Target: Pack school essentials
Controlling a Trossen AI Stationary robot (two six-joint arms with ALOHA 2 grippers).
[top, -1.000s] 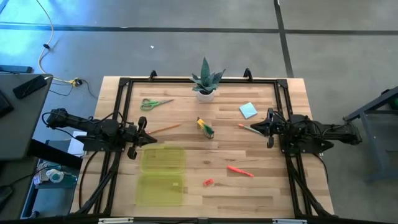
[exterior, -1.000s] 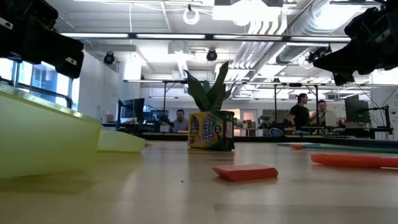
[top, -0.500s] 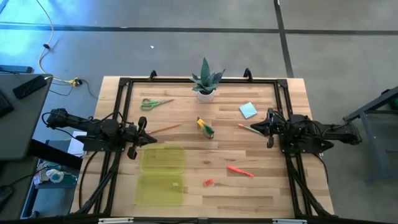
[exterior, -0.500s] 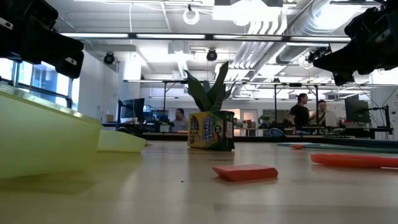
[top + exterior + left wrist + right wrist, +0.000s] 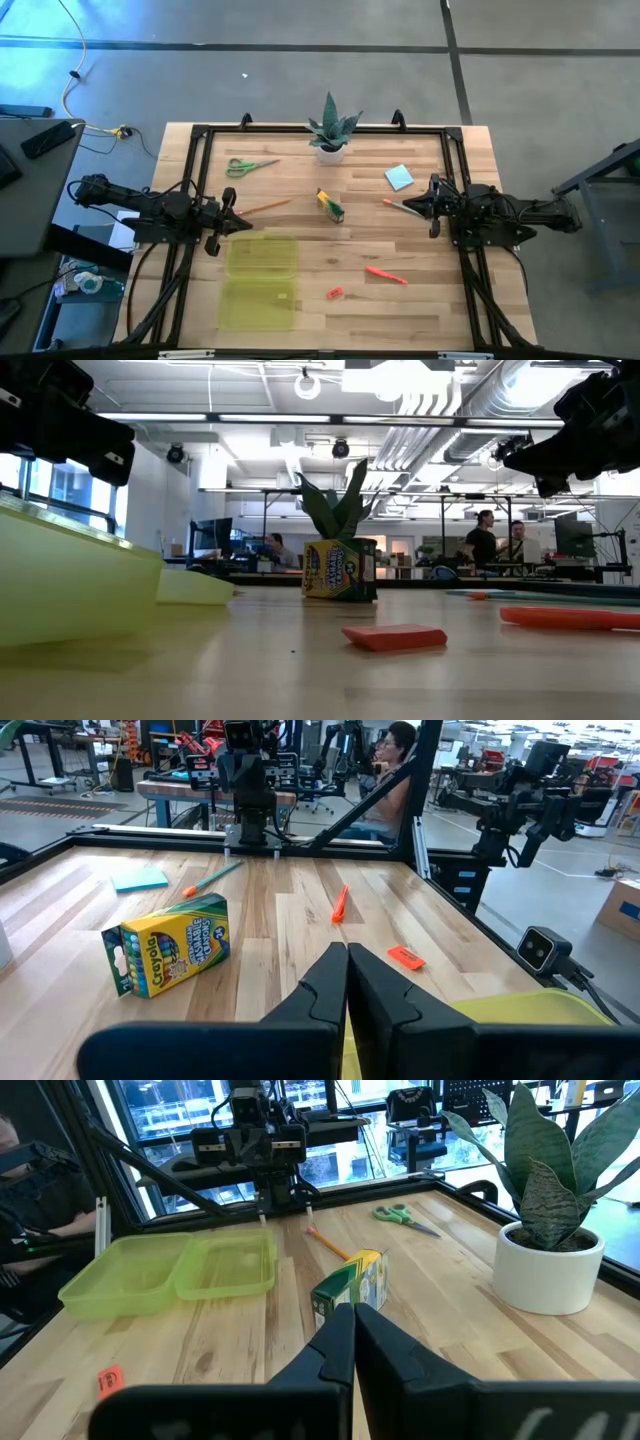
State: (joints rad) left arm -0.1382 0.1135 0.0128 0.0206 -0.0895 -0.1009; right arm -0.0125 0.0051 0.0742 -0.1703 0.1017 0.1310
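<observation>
Both arms wait at the table's sides, left gripper (image 5: pixel 228 212) and right gripper (image 5: pixel 432 205) pressed together and empty. Scissors, pencils, marker, eraser, note pad and the yellow-green cardboard crayon box (image 5: pixel 331 203) lie scattered, unpacked, around the open translucent yellow-green plastic case (image 5: pixel 262 281). The thin orange pencil (image 5: pixel 265 206) lies flat and could slip from a pinch, and a careless reach might topple the spiky green plant in its white pot (image 5: pixel 331 130).

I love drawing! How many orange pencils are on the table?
1: one orange pencil beside the left tool; the pencil by the right tool is teal. None seems hidden.
</observation>
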